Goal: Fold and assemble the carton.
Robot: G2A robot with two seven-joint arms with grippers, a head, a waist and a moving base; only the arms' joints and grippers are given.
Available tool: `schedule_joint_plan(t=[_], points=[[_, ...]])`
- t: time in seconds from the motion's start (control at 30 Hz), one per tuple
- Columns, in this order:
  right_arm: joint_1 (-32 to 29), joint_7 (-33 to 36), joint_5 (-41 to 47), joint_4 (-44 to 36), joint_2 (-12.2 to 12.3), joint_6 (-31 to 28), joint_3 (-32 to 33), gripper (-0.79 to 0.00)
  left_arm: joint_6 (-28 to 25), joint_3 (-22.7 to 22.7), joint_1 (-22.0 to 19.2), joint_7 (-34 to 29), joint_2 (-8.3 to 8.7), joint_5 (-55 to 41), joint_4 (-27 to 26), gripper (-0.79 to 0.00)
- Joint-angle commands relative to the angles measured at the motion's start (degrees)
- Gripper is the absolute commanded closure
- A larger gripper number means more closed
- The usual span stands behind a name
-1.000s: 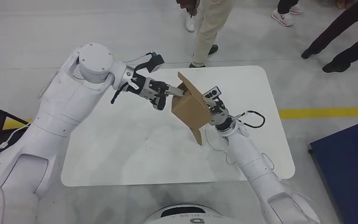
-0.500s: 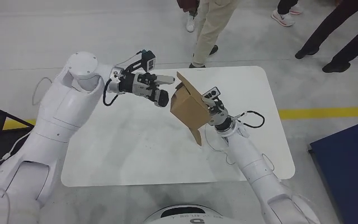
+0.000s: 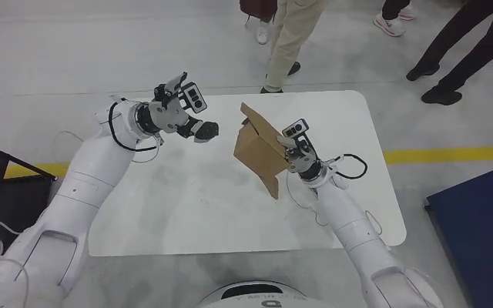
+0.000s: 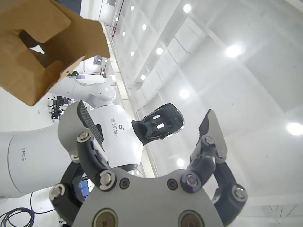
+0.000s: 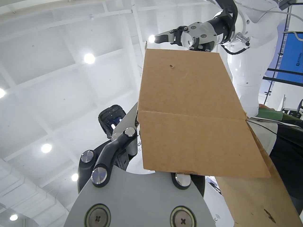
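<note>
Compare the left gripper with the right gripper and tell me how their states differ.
The left gripper has its fingers open and holds nothing, while the right gripper is shut on a panel of the carton. The left gripper stands apart from the carton, off to one side of it; the right gripper touches it and holds it tilted. Both are over the white table.

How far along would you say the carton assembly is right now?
Done: the carton is opened into a box shape. In hand: the right pincer grips one wall; the left pincer is open, apart from it. To do: its end flaps stick out unfolded.
</note>
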Motion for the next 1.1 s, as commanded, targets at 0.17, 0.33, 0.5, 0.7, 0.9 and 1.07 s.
schedule_joint_plan(t=[0.17, 0.33, 0.5, 0.7, 0.9, 1.07], points=[[-1.2, -2.5, -0.7, -2.2, 0.0, 0.4, -0.4, 0.0, 1.5, -1.3, 1.6, 4.3, -0.43, -4.1, -1.8, -0.785], [-1.7, -3.2, -1.4, -2.6, -0.2, 0.8, -1.6, 0.0, 3.2, -0.5, 0.8, 5.8, -1.21, -4.3, -1.9, -0.785], [-1.4, -3.1, -1.4, -2.1, -0.4, 0.6, -2.1, 0.0, 5.4, 2.3, -0.3, 6.9, -2.49, -3.5, -0.5, -0.785], [-1.2, -2.8, -1.3, -1.9, -0.5, 0.1, -2.1, 0.0, 6.6, 5.8, -1.7, 6.5, -4.3, -3.2, 1.7, -0.785], [-1.5, -2.6, -1.4, -2.0, -0.5, -0.1, -2.0, 0.0, 6.3, 7.3, -2.8, 6.2, -5.34, -4.1, 4.1, -0.785], [-1.7, -2.6, -1.3, -2.4, -0.5, -0.1, -1.8, 0.0, 4.9, 7.1, -3.4, 4.9, -5.54, -6.4, 4.4, -0.785]])
